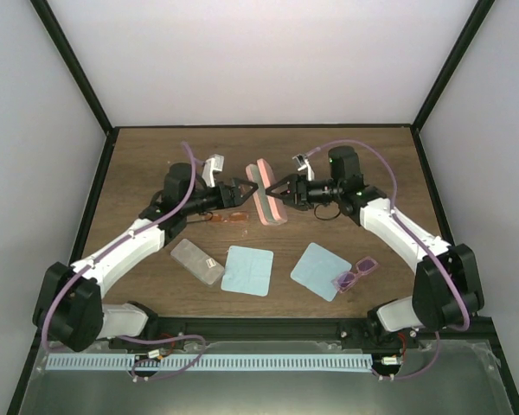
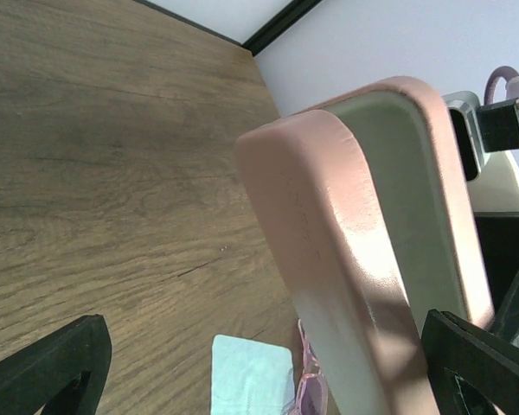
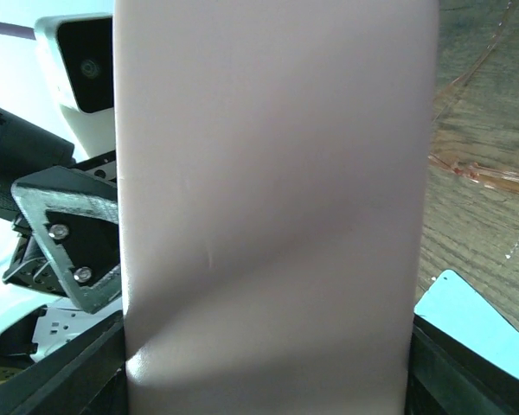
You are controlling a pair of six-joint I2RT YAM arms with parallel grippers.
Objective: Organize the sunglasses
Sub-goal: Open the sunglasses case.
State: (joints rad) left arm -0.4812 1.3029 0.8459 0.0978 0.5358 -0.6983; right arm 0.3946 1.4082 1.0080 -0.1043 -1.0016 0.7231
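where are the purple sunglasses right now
In the top view, the purple-pink sunglasses lie on the right side of the table, toward its near edge. They overlap the right edge of the right-hand light blue cloth.

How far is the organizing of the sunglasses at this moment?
Nothing looks stored yet. In hand: the left tool and right tool flank the pink case, standing open. Left to do: orange sunglasses lie on the table, purple sunglasses at the edge of a blue cloth.

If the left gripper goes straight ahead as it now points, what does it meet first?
The left gripper would meet the pink case first, probably almost at once, though depth is unclear.
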